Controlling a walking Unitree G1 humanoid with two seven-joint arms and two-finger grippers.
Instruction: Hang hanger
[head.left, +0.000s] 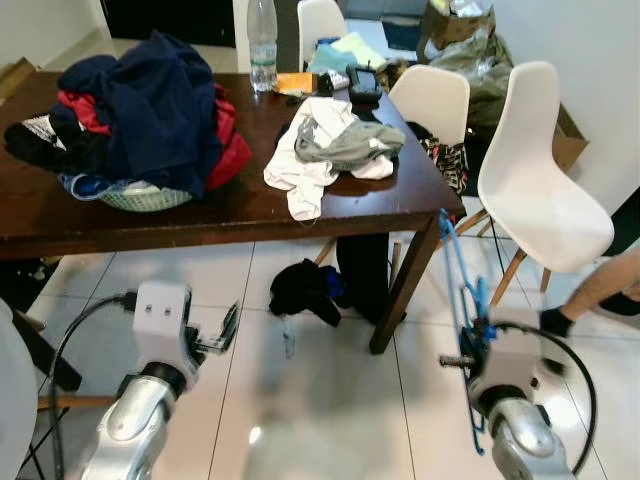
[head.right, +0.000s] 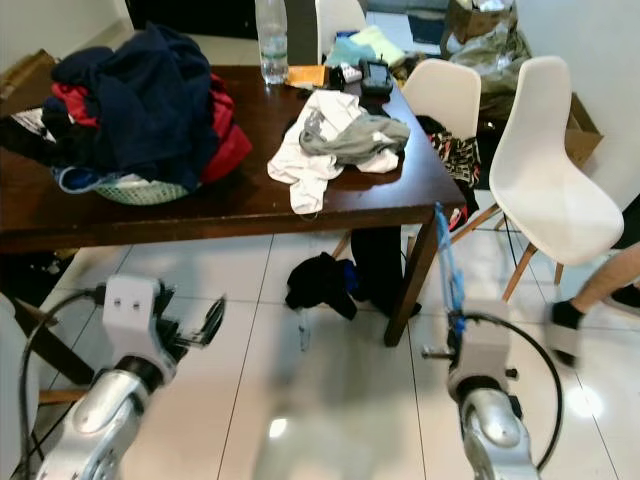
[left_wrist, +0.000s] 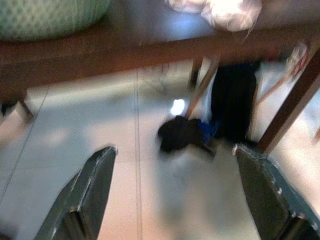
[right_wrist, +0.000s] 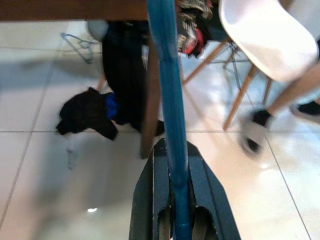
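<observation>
Right gripper (right_wrist: 177, 200) pinches blue hanger (head.left: 458, 270) upright beside the table (head.left: 380, 200) front-right corner, left gripper (left_wrist: 175, 200) spread and empty; risk: the hanger snagging that corner or white chair (head.left: 540, 190) in transit, twisting loose.

Left wrist view all motion-blurred. Person (head.left: 603, 290) cut off at right edge, just a leg and foot. Hanger (right_wrist: 169, 100) top runs out of right wrist frame, hook unseen.

Basket (head.left: 145, 197) left on table (head.left: 230, 205), chair (head.left: 540, 190) right of table
</observation>
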